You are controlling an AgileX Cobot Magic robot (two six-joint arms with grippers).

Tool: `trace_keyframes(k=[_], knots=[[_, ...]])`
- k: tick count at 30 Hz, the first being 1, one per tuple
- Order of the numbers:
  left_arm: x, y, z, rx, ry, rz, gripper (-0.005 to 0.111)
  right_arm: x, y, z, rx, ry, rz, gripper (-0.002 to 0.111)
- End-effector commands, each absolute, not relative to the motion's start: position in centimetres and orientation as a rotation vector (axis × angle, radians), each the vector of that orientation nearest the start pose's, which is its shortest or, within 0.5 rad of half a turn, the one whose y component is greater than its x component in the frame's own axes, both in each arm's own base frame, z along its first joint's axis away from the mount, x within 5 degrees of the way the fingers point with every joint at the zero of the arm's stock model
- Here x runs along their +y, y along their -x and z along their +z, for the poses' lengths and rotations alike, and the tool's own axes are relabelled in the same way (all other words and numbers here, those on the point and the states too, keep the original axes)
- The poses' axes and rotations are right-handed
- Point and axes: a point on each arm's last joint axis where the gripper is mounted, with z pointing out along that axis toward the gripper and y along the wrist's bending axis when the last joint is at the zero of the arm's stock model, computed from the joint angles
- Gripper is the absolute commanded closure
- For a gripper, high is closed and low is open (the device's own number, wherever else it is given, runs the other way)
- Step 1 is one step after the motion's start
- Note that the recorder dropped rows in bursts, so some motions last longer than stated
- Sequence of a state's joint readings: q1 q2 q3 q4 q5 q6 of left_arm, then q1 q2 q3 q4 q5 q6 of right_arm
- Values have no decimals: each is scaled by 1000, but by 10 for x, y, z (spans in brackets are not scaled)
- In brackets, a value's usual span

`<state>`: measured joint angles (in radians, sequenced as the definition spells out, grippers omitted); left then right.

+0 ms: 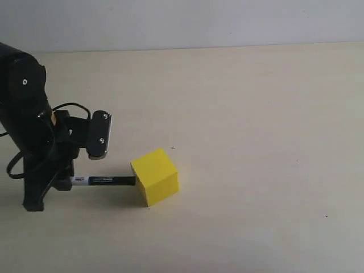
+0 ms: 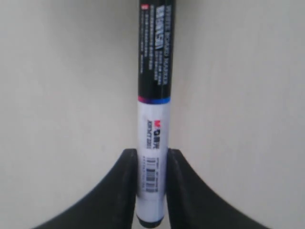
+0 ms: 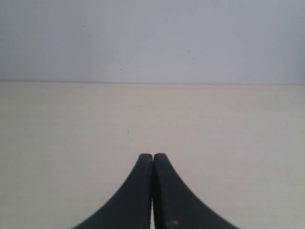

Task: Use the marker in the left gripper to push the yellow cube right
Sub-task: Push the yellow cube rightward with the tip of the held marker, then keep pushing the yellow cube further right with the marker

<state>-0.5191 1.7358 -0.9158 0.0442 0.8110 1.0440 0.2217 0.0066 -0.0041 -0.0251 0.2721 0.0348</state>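
Observation:
The yellow cube (image 1: 155, 176) rests on the pale tabletop, left of centre in the exterior view. A black-and-white marker (image 1: 104, 181) lies level just above the table, its black end meeting the cube's left face. My left gripper (image 1: 63, 182) is shut on the marker's white end, at the far left. In the left wrist view the marker (image 2: 153, 95) runs straight out from between the fingers (image 2: 125, 181), and the left gripper (image 2: 152, 160) clamps its barcode part; the cube is out of that view. My right gripper (image 3: 152, 157) is shut and empty, hidden from the exterior view.
The beige table (image 1: 256, 142) stretches right of the cube up to a pale wall (image 1: 182, 23) at the back. The left arm's bulky black body (image 1: 28, 114) and its wrist camera (image 1: 99, 135) stand just left of the cube.

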Motion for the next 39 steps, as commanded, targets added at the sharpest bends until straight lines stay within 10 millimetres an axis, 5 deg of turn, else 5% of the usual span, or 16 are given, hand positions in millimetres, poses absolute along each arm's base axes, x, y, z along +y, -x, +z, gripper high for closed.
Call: trace_keyframes(k=[1, 16, 28, 39], knots=[[-171, -261, 160, -2307, 2415, -78, 107, 11, -54, 189, 1746, 175, 156, 108], [-161, -260, 161, -2284, 2251, -46, 107, 11, -54, 189, 1746, 175, 156, 108], [-162, -262, 144, -2257, 2221, -31, 107, 11, -54, 189, 1746, 175, 156, 108], [-155, -271, 144, -2287, 2223, -153, 107, 11, -54, 189, 1746, 175, 156, 108]])
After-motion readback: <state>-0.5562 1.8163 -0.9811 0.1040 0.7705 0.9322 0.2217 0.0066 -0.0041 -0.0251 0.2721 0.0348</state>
